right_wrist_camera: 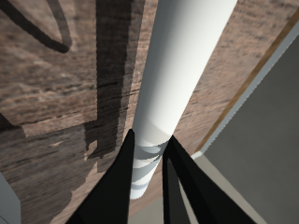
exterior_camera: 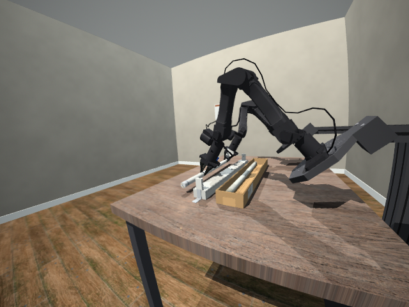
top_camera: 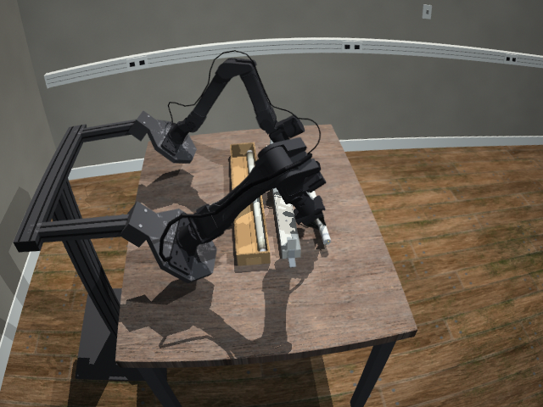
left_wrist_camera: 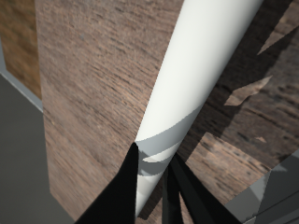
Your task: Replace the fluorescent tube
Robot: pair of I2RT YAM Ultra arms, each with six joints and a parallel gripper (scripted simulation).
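Note:
The LED tube point(top_camera: 322, 231) point(exterior_camera: 192, 180) point(left_wrist_camera: 201, 56) point(right_wrist_camera: 182, 61) is held level a little above the bench, on the far side of the fixture from the carton. My left gripper point(exterior_camera: 203, 172) point(left_wrist_camera: 151, 153) is shut on it; in the top view it is hidden. My right gripper point(top_camera: 317, 225) point(right_wrist_camera: 149, 137) is shut on it too. The fixture point(top_camera: 280, 210) point(exterior_camera: 215, 181) holds no tube; its lampholders point(top_camera: 291, 248) point(exterior_camera: 199, 183) point(exterior_camera: 243, 157) stand at its ends. The old tube point(top_camera: 257, 216) point(exterior_camera: 241, 178) lies lengthwise inside the carton point(top_camera: 252, 259) point(exterior_camera: 229, 200), along the wall nearer the fixture. The carton sits flat.
The carton and fixture lie parallel on the bench point(top_camera: 333, 302) point(exterior_camera: 185, 218) with a narrow gap between them. The arms reach across both from their bases. The bench's outer edge lies beyond the LED tube. The LED tube's shadow falls on the bench beside it.

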